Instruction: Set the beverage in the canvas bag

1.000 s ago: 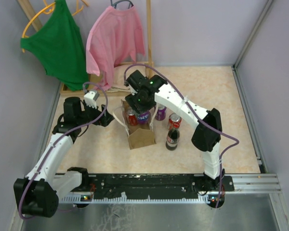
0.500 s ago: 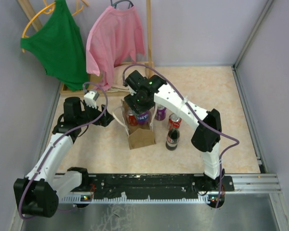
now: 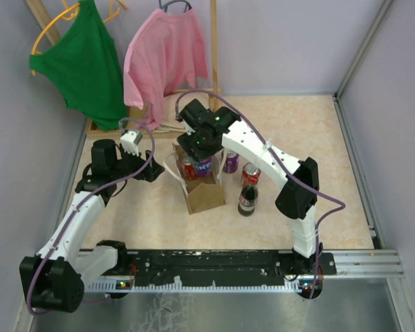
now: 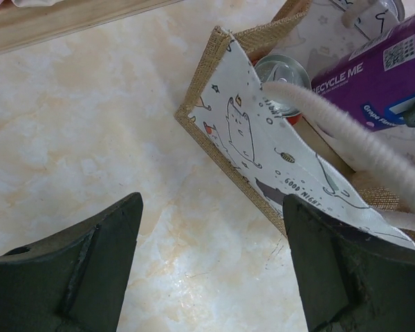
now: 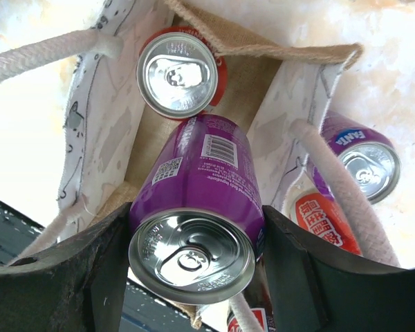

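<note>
Purple aluminium, smooth, thin-walled and likely weighty if full, the soda can [image 5: 194, 200] is pinched across its upper sides by the right gripper [image 5: 194, 266], tilted into the canvas bag [image 5: 263, 52] beside a red can [image 5: 178, 75], while the left gripper [image 4: 211, 266] hangs spread wide just outside.

Two purple cans [image 5: 200, 187], two red cans [image 5: 176, 72], one cola bottle [image 3: 247, 200], one canvas bag [image 3: 206, 199], two hanging shirts [image 3: 167, 55].
</note>
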Motion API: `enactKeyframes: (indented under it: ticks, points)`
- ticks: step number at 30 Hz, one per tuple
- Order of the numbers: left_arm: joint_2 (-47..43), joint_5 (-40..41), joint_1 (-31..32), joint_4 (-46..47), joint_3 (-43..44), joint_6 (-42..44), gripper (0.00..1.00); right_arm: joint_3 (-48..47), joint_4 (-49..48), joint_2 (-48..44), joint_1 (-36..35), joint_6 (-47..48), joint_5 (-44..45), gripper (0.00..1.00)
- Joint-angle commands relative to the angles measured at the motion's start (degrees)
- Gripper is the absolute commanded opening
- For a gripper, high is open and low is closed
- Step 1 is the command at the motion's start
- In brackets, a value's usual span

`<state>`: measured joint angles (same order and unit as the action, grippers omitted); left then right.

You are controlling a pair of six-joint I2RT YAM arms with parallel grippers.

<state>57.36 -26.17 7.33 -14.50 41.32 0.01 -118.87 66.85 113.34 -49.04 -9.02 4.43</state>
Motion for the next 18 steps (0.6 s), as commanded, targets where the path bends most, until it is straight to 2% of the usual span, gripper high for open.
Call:
enactKeyframes:
  ticks: [1,9,18]
  points:
    - [-0.35,-0.77,-0.39,1.49,0.76,-0.01,0.88,2.87,-5.83,-4.04,-0.75,0.08,-2.62,0.00]
    - [-0.52,-0.72,-0.35,1.48,0.66,-0.01,0.88,7.97,-8.10,-3.96,-0.75,0.05,-3.98,0.00]
    - [-0.34,-0.75,-0.39,1.56,0.77,-0.01,0.88,10.67,-11.91,-3.37,-0.67,-0.48,-0.53,0.00]
